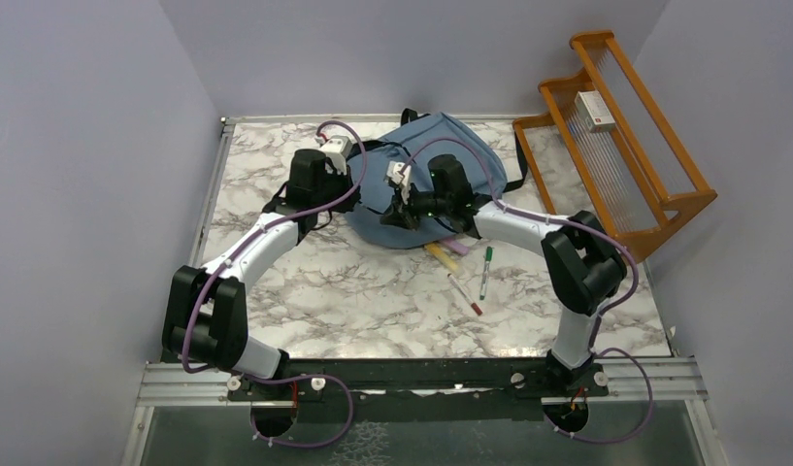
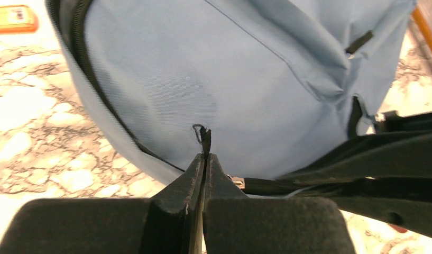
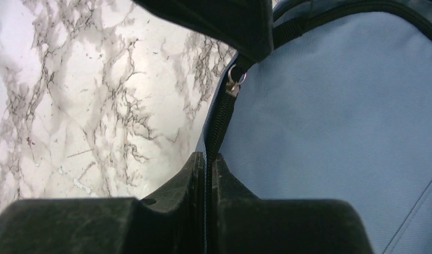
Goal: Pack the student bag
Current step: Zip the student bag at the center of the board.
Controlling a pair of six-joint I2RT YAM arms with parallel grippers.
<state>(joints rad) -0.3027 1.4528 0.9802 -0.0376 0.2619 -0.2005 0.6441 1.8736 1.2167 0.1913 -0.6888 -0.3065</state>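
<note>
The slate-blue student bag (image 1: 450,146) lies at the back middle of the marble table (image 1: 373,301). My left gripper (image 1: 361,184) is at its left edge. In the left wrist view it (image 2: 205,157) is shut on a black zipper pull cord (image 2: 204,136) against the bag (image 2: 203,69). My right gripper (image 1: 389,215) is at the bag's near-left edge. In the right wrist view it (image 3: 207,157) is shut on the bag's zipper seam (image 3: 218,127), just below the metal slider (image 3: 233,84). The left gripper's dark finger (image 3: 224,21) sits above that slider. The bag's inside is hidden.
Several pens lie in front of the bag: a yellow highlighter (image 1: 439,254), a purple one (image 1: 452,245), a green marker (image 1: 486,272) and a red pen (image 1: 465,294). A wooden rack (image 1: 654,194) holding a white box (image 1: 596,112) stands at the right. An orange object (image 2: 12,18) lies beyond the bag.
</note>
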